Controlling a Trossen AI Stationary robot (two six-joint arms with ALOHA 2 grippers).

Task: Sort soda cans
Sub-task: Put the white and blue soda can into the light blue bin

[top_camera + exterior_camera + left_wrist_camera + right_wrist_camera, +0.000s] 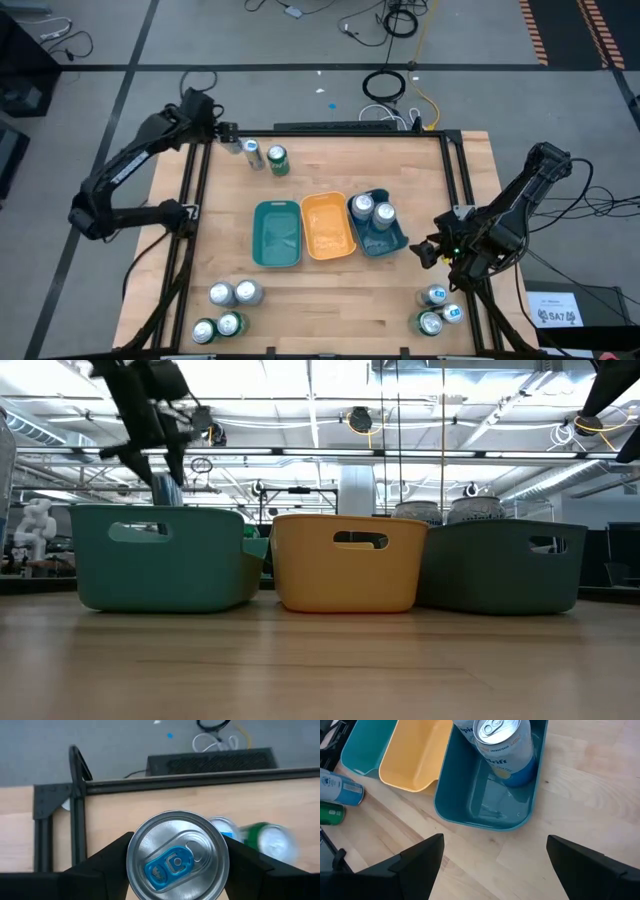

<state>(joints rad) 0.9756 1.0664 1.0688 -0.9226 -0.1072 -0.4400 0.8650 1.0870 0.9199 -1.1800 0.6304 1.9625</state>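
Two soda cans (371, 210) stand in the blue tray (396, 240); the teal tray (276, 234) and yellow tray (326, 226) hold none, so most sorting looks undone. Ten cans are out: four at the near left (227, 309), three at the near right (438, 307), two at the far edge (267, 157), one (175, 856) clamped in the left gripper (230, 143). The right gripper (495, 857) hangs wide open, empty, beside the blue tray.

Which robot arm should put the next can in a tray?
Probably the left. Its tool is already shut on a silver can with a blue tab at the table's far left corner. The right tool is open and empty beside the blue tray.
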